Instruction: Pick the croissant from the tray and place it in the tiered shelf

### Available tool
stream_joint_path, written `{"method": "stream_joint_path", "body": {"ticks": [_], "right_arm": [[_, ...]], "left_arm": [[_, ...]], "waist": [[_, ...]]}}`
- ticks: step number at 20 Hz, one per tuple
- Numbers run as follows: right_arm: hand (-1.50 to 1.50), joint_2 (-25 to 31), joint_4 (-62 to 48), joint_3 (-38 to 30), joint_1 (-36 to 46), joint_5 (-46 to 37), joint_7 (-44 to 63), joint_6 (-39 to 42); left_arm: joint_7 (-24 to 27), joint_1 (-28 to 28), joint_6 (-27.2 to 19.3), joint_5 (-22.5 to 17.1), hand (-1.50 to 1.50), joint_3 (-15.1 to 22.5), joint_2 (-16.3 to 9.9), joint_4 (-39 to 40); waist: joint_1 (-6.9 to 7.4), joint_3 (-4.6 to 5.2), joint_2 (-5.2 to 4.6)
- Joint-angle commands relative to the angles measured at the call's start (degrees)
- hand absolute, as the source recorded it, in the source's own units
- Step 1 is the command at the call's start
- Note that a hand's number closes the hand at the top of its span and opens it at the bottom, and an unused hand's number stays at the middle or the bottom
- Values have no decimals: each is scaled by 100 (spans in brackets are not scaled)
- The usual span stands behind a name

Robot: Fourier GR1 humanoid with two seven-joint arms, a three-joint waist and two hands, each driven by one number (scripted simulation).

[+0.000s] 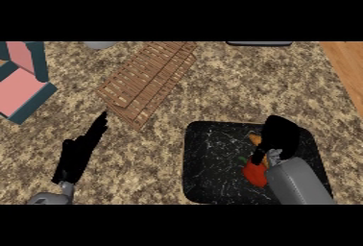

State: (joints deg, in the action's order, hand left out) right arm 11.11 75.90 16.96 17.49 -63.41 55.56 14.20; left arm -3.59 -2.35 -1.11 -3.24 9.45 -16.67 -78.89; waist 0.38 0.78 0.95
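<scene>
A black marbled tray (212, 168) lies on the counter at the lower right. My right hand (279, 135) is over its right half, fingers curled down, hiding most of what is beneath. An orange-brown bit, probably the croissant (254, 139), shows at the hand's left edge. Whether the fingers hold it I cannot tell. A red item (255, 175) with a green bit lies on the tray beside my wrist. The wooden slatted tiered shelf (147, 77) stands at the upper middle. My left hand (79, 151) rests open at the lower left, fingers straight.
A pink and teal box-like object (22, 81) sits at the far left. A grey item (99, 44) and a dark one (259, 43) touch the top edge. The counter's wooden edge (347, 67) runs along the upper right.
</scene>
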Motion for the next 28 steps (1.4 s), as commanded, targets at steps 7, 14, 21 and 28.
{"method": "stream_joint_path", "body": {"ticks": [7, 14, 21, 28], "right_arm": [[150, 94, -227, 27, 82, -704, 81, -140], [150, 224, -78, 536, 871, 266, -2673, 169], [150, 1245, -54, -159, 1754, 1719, -5839, 508], [150, 1077, -966, -1456, 3147, 2621, -6535, 382]], "left_arm": [[649, 162, 340, 62, 0, -236, 3, 506], [192, -107, 165, 222, 0, -7, 198, 187], [147, -31, 204, 201, 0, 13, 204, 101], [144, -17, 56, 345, 0, 88, 398, 220]], "waist": [[-30, -75, -98], [273, -97, -183], [208, -99, -163], [155, -82, -141]]}}
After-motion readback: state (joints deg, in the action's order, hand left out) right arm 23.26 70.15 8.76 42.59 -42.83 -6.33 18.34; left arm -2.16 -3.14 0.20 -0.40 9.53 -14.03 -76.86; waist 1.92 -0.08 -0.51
